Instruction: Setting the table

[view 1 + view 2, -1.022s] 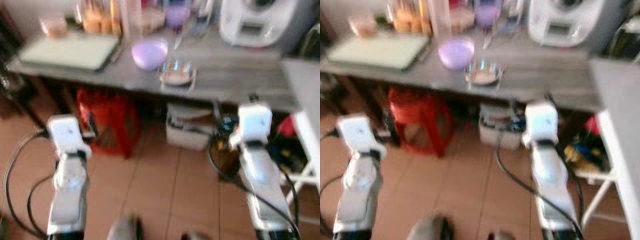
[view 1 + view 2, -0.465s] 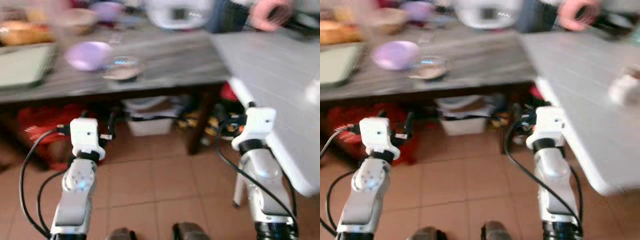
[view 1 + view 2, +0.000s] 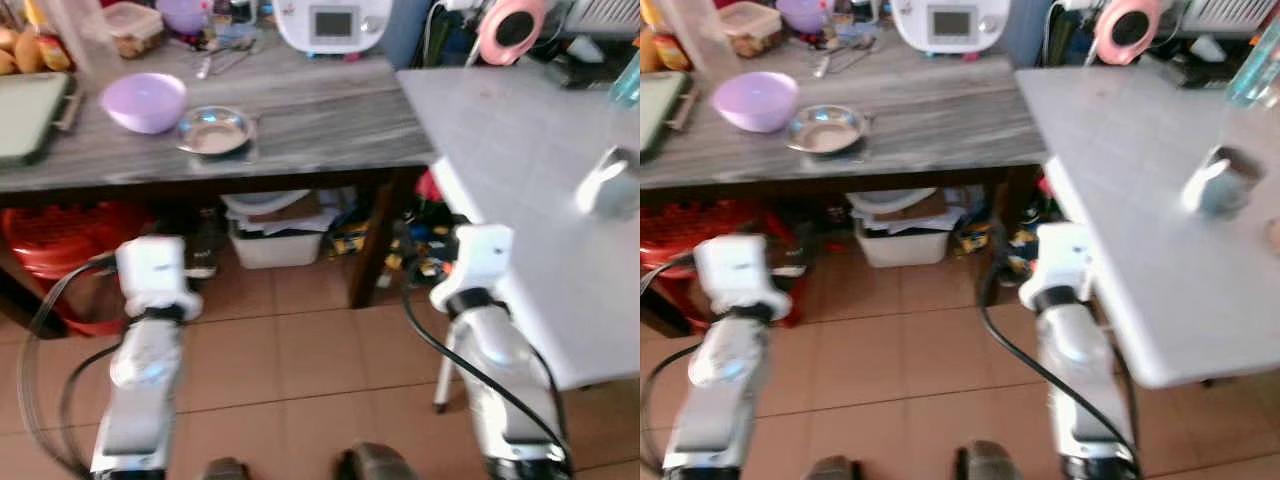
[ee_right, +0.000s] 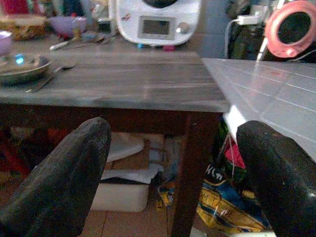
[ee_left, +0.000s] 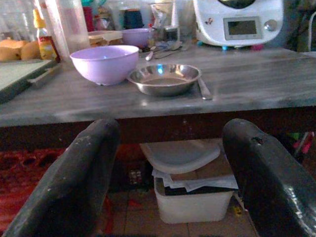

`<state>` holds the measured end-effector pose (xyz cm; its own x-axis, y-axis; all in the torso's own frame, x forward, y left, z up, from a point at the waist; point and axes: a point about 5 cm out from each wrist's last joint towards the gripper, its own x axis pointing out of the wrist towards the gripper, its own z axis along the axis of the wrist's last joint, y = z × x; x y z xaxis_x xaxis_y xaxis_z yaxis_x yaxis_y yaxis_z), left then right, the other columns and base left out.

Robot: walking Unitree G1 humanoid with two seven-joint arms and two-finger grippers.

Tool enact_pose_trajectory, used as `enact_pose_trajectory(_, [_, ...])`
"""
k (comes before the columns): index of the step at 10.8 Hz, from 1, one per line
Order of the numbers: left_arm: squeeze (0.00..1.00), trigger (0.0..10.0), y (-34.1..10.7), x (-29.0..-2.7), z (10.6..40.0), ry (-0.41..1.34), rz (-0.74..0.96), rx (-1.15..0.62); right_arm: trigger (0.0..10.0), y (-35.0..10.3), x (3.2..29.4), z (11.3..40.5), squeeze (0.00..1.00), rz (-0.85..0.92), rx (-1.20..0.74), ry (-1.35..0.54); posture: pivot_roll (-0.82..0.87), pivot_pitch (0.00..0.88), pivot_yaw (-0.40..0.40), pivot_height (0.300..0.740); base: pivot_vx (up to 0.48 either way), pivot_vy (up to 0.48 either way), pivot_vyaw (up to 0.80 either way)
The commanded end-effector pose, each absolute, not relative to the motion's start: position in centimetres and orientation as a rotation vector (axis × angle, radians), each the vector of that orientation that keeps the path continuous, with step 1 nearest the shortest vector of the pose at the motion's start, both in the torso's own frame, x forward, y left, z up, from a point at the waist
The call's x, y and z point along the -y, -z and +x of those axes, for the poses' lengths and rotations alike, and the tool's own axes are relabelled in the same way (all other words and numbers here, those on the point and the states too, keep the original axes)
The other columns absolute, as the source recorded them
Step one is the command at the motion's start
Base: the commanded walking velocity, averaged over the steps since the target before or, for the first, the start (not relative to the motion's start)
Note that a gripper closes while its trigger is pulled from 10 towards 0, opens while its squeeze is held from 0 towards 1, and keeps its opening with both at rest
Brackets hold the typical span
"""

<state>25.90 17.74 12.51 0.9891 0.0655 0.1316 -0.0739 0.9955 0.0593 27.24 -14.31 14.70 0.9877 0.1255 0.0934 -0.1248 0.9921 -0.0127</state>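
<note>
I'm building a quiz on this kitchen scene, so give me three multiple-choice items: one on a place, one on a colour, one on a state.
1. Where is the steel dish?
A. beside the bowl on the wooden table
B. on the floor
C. on the white table

2. What colour is the bowl?
A. green
B. purple
C. black

3. How are the left gripper's fingers?
A. shut on a spoon
B. shut on the bowl
C. open, empty

Answers: 1 A, the dish sits right of the bowl on the wood; 2 B, it is pale purple; 3 C, the left wrist view shows both fingers wide apart with nothing between.
</note>
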Motion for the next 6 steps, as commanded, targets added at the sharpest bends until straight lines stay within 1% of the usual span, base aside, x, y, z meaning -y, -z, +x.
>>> enact_pose_trajectory(1, [0.00,10.0,-12.8,-16.8,25.8,-0.041,0.047,0.138,10.0,-14.3,14.6,27.3,0.00,-0.034,0.068,-0.086,-0.04,0.181,0.006,0.740,0.000,-0.461,0.00])
enact_pose_trajectory(2, [0.00,10.0,-12.9,-16.7,25.8,-0.031,0.049,0.140,10.0,-14.5,14.2,27.4,0.00,-0.066,0.088,-0.102,-0.04,0.185,0.009,0.740,0.000,-0.461,0.00])
enact_pose_trajectory(3, [0.00,10.0,-13.0,-16.7,25.8,-0.027,0.050,0.143,10.0,-14.4,14.3,27.5,0.00,-0.025,0.073,-0.102,-0.04,0.191,0.006,0.740,0.000,-0.461,0.00])
enact_pose_trajectory(6, [0.00,10.0,-13.2,-17.0,25.8,-0.040,0.054,0.144,10.0,-14.5,15.3,27.9,0.00,-0.041,0.052,-0.060,-0.04,0.204,-0.011,0.740,0.000,-0.459,0.00])
